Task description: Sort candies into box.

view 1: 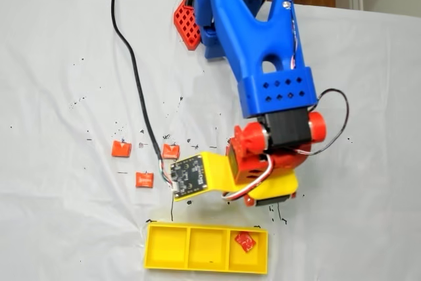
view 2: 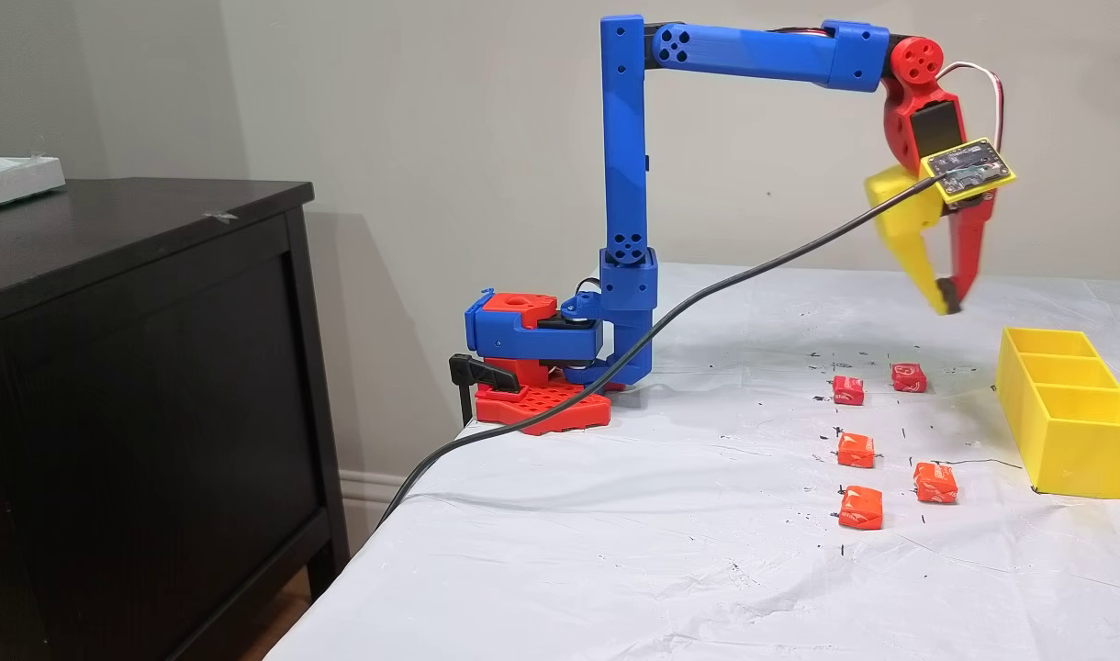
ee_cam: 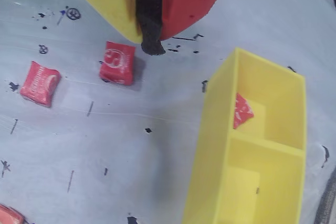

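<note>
Tabletop [view 2: 615, 551]: I see it draped in white cloth with black specks.
Arm [view 2: 744, 50]: blue, reaching out high above the cloth.
Box [view 2: 1069, 431]: yellow, three compartments in a row; in the side fixed view it sits low and to the right of my hand.
Hand [view 2: 947, 306]: raised clear of the cloth, yellow and red fingers together at the tips, nothing between them.
Candies: one red candy [ee_cam: 241, 111] lies in an end compartment; two red candies [view 2: 908, 377] rest on the cloth below the hand, three orange candies [view 2: 860, 508] nearer the side camera.
</note>
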